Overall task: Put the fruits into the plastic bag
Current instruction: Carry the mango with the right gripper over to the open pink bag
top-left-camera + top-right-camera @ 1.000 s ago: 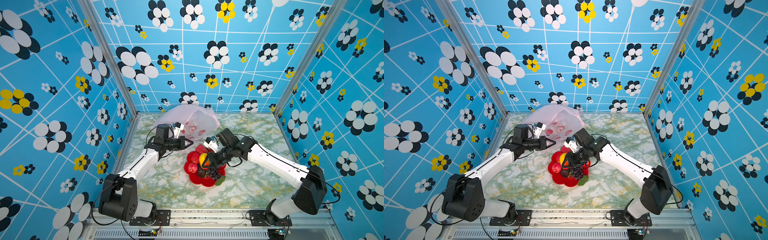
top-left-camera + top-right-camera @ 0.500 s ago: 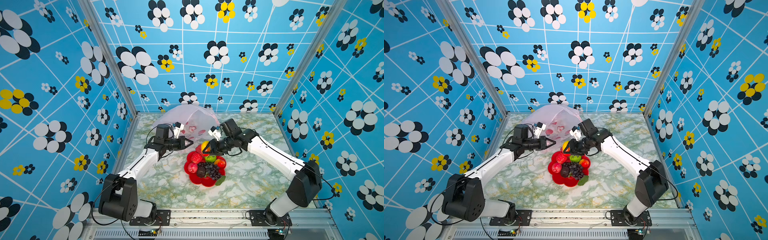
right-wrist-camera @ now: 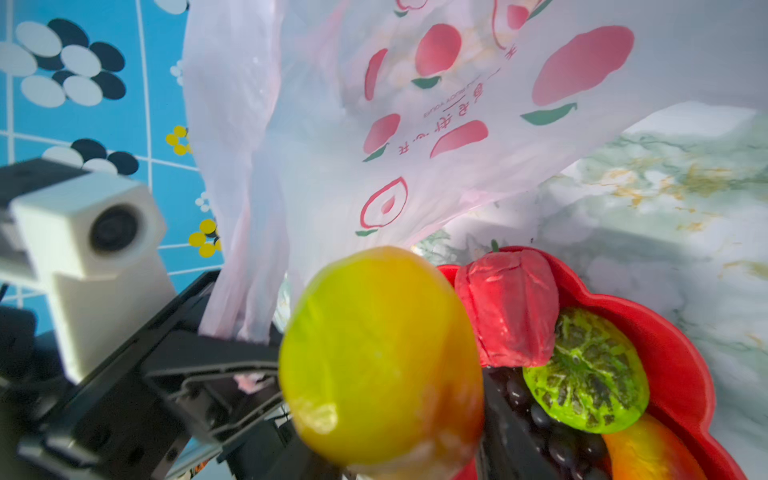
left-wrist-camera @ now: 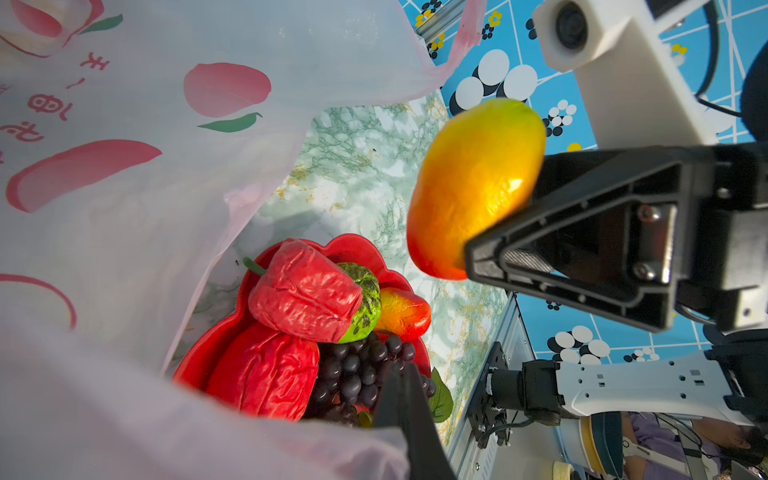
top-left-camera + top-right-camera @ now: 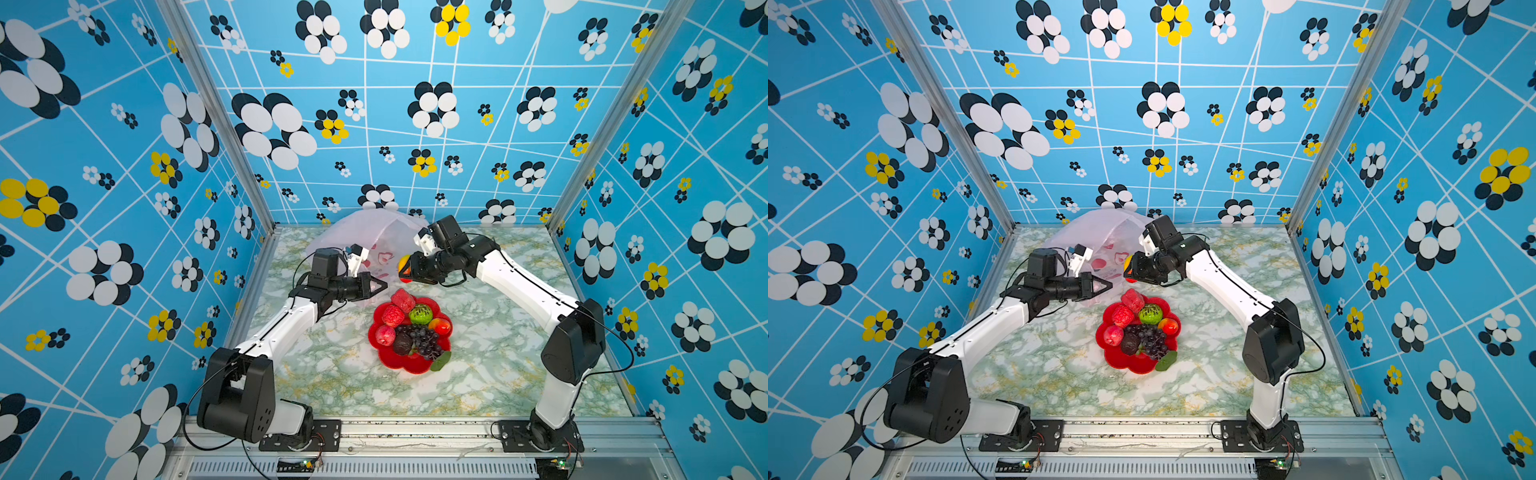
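My right tool (image 5: 412, 270) clamped on mango (image 5: 402, 263), just beside bag (image 5: 374, 232) mouth. My left tool (image 5: 380, 286) pinched shut on bag rim. I judge: carry mango past rim before release; rim must not sag. Remaining fruits (image 5: 409, 328) on plate (image 5: 405, 366), near bag.

Mango (image 3: 378, 357) filled the foreground up close, plastic bag (image 3: 415, 124) hung just behind it, red plate (image 3: 677, 349) sat beside it on the tabletop (image 3: 665, 187).
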`<state>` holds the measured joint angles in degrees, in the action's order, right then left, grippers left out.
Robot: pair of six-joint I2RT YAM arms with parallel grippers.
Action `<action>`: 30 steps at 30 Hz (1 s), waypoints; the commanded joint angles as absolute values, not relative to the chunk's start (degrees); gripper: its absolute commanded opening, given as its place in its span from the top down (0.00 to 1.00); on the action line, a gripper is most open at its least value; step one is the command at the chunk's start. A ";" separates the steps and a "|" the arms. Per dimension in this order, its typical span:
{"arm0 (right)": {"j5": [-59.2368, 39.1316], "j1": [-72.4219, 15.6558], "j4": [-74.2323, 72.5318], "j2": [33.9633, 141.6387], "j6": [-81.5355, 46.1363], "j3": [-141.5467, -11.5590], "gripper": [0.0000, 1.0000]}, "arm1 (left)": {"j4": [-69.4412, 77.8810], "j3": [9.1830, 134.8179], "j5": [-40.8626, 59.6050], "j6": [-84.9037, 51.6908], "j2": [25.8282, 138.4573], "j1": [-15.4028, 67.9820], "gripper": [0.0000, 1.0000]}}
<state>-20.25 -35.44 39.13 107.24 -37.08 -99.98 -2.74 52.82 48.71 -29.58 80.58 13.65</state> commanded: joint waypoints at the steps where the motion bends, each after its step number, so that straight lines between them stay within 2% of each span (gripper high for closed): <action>1: -14.26 -35.33 35.96 109.86 -41.06 -102.70 0.61 | -0.99 52.42 50.26 -30.34 79.79 14.15 1.00; 15: -4.25 -38.04 25.17 119.03 -50.45 -109.08 0.62 | -0.31 52.28 50.53 -30.96 79.90 14.82 1.00; 30: -4.37 -39.02 21.93 129.44 -52.63 -117.15 0.62 | 0.17 52.14 50.95 -31.46 80.43 15.07 1.00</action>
<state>-4.97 -38.61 23.00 127.37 -51.92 -114.91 -1.23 52.82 49.63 -30.94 80.58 14.68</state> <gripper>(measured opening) 0.449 0.044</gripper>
